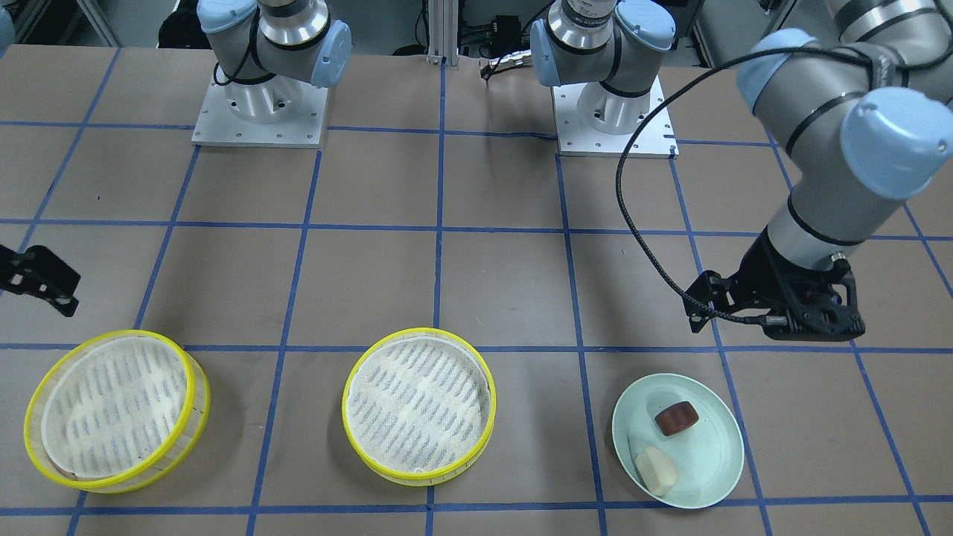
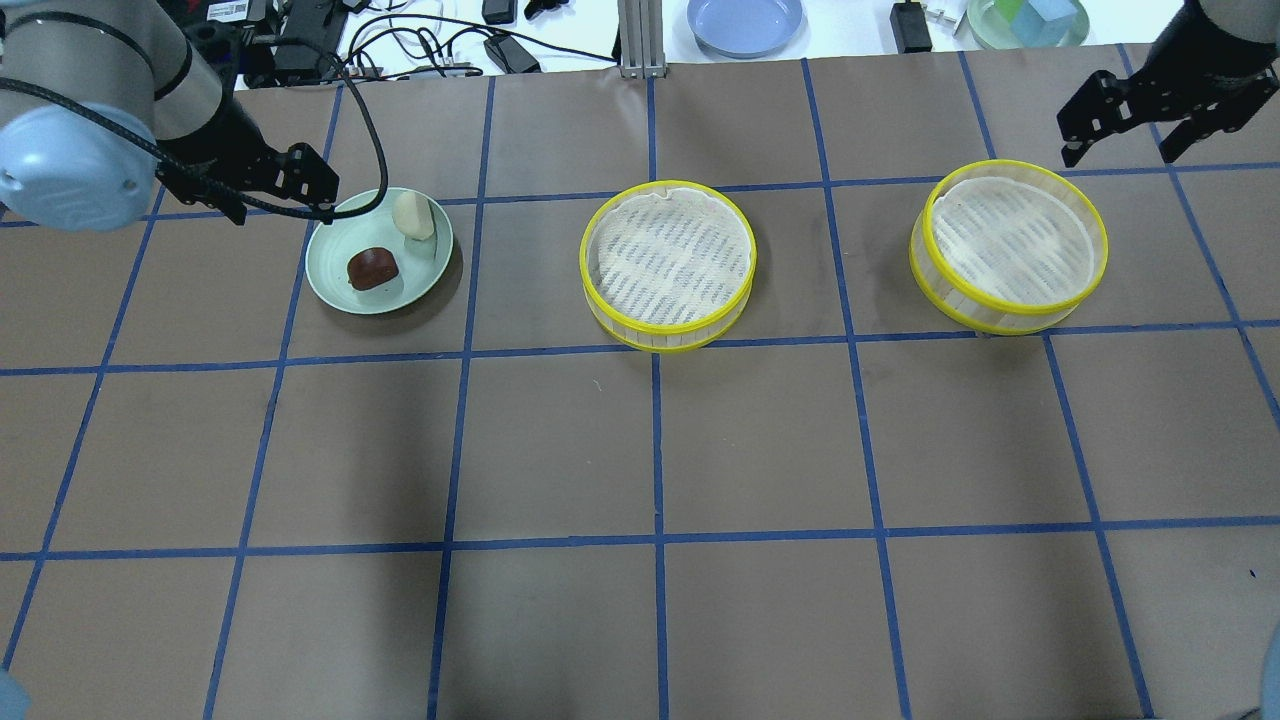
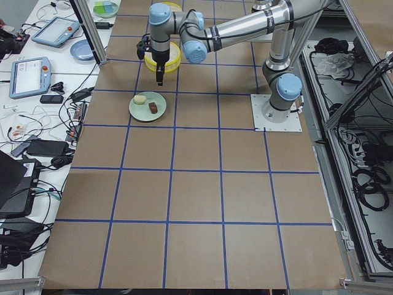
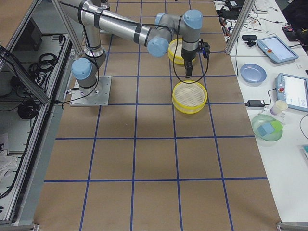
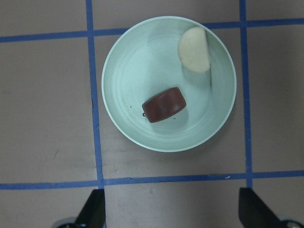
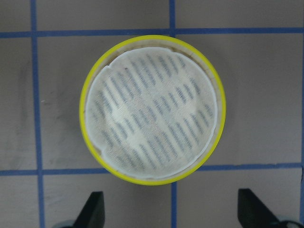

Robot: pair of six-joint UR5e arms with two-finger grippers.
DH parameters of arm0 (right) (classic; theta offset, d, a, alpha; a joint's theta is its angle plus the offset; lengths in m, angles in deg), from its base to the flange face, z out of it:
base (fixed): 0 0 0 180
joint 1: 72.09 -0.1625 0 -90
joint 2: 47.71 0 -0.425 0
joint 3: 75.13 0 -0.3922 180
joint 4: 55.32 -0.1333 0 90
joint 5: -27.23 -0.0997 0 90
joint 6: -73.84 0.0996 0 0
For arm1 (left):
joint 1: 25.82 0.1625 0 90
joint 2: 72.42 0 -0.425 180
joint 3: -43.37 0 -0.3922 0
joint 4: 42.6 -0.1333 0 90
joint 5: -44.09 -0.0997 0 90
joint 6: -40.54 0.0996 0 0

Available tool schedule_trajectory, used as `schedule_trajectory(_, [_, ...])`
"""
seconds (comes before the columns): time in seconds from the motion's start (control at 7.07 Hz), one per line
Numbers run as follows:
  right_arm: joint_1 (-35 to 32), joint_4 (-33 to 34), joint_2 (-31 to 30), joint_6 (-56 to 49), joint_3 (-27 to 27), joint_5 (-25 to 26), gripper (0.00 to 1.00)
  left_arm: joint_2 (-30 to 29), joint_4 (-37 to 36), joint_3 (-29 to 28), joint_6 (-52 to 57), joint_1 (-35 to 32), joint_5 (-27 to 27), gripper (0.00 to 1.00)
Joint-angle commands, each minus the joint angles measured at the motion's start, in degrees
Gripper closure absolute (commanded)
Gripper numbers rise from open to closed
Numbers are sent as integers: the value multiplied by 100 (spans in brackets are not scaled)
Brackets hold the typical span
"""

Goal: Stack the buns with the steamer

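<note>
A pale cream oval bun [image 2: 414,215] and a dark reddish-brown round bun [image 2: 372,268] lie on a mint-green plate [image 2: 335,240]. My left gripper [image 2: 275,195] hovers open and empty above the plate's left edge. Its wrist view shows the cream bun [image 5: 194,49], the brown bun [image 5: 164,104] and the gripper's wide-apart fingers [image 5: 95,211]. Two yellow-rimmed steamer baskets stand empty, one in the middle [image 2: 668,265] and one to the right [image 2: 1008,245]. My right gripper [image 2: 1120,140] is open and empty, high beside the right basket [image 6: 152,109].
Both arm bases [image 1: 260,112] [image 1: 614,112] stand at the robot's side of the table. A blue plate [image 2: 745,22] and a green bowl [image 2: 1025,20] sit on the bench past the far edge. The left arm's black cable [image 1: 633,223] hangs in a loop.
</note>
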Motion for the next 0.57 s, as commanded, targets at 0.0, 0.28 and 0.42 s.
schedule_trajectory(0.0, [344,526,652,-580,0,-21,0,-630,-757,173,709,160,17,0])
schedule_trajectory(0.28, [571,990,978,-817,0,-29,0,-1122,-1179,103,817,161,342,0])
schedule_trajectory(0.42, [634,1010,1215,-835,0,-39,0,-1246,-1590,24,764,161,726,0])
